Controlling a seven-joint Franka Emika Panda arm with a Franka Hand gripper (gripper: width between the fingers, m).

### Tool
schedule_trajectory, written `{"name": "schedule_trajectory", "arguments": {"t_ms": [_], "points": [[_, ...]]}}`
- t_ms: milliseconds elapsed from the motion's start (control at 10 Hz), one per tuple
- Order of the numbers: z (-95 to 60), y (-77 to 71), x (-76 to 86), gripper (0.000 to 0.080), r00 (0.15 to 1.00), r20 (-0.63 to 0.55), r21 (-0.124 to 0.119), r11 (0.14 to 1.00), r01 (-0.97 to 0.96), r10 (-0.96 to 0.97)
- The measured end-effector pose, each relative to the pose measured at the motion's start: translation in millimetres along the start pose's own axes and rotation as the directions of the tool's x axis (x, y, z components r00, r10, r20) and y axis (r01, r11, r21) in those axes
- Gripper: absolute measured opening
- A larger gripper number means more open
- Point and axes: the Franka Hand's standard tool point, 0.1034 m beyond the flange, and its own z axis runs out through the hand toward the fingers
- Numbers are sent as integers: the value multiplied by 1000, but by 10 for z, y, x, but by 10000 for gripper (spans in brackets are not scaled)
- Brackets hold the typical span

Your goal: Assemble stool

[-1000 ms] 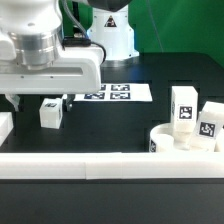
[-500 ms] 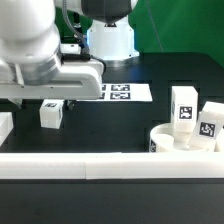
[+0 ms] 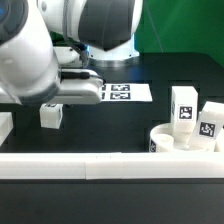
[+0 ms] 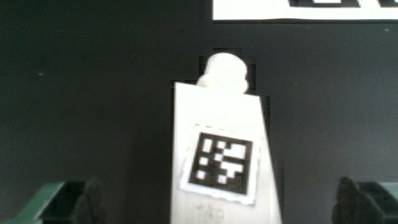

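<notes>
A small white stool leg (image 3: 50, 115) with a black-and-white tag lies on the black table at the exterior view's left, right under my hand (image 3: 72, 88). In the wrist view this leg (image 4: 222, 140) lies lengthwise between my jaws. My gripper (image 4: 217, 205) is open, with one dark fingertip (image 4: 63, 203) on each side of the leg and apart from it. Two more legs (image 3: 183, 105) (image 3: 208, 124) stand at the exterior view's right, one upright and one tilted, in the round seat (image 3: 168, 140).
The marker board (image 3: 120, 92) lies flat behind the leg and also shows in the wrist view (image 4: 302, 8). A long white rail (image 3: 100, 165) runs along the front. Another white piece (image 3: 5, 126) sits at the left edge.
The arm has swung and now fills much more of the exterior view's upper left, with the hand staying over the small leg. The jaws stay open and no part has moved.
</notes>
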Motion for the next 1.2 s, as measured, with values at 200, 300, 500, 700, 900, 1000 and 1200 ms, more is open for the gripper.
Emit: {"name": "schedule_trajectory", "arguments": {"t_ms": [200, 300, 500, 700, 900, 1000, 1200], "points": [[58, -63, 11, 649, 1000, 3, 4, 1000, 3, -3], [97, -72, 31, 649, 1000, -1, 2, 1000, -1, 1], [158, -49, 40, 649, 1000, 1, 4, 1000, -10, 10], [180, -49, 46, 649, 1000, 3, 4, 1000, -20, 20], [184, -64, 51, 413, 1000, 4, 4, 1000, -21, 21], [185, -62, 51, 413, 1000, 4, 4, 1000, -21, 21], [187, -48, 50, 324, 1000, 4, 5, 1000, -22, 22]]}}
